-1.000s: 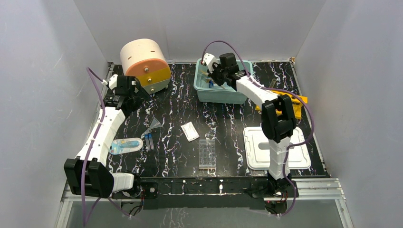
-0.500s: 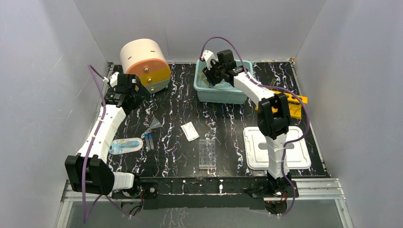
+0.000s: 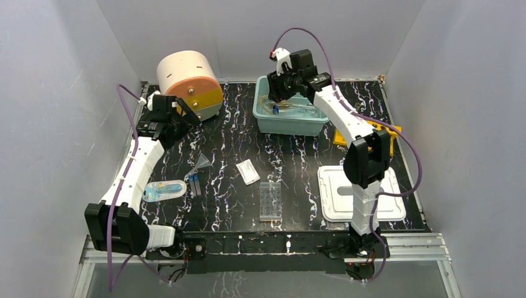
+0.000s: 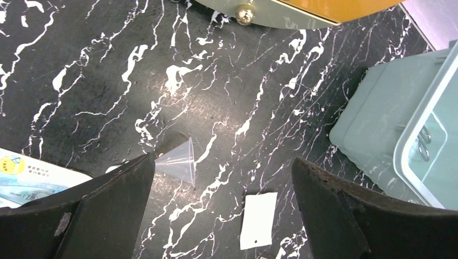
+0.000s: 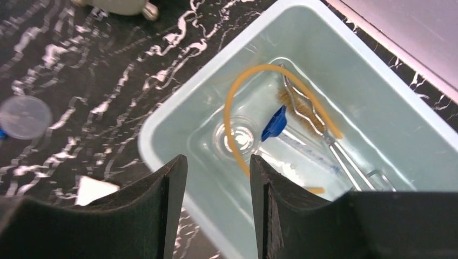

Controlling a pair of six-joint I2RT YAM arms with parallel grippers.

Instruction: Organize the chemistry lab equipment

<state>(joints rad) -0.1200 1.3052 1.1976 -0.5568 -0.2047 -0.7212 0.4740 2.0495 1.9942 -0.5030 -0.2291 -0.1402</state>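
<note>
A clear plastic funnel (image 3: 203, 162) lies on its side left of centre in the top view, with thin tubes (image 3: 195, 183) just below it. At lower centre a clear well plate (image 3: 270, 201) lies flat, and a white card tag (image 3: 248, 171) lies above it. In the pale green tub (image 3: 291, 126) at upper centre are a tan tubing loop (image 5: 226, 110), a little clear beaker (image 5: 237, 137), a toppled blue-footed cylinder (image 5: 275, 124) and metal tongs (image 5: 329, 141).
</note>
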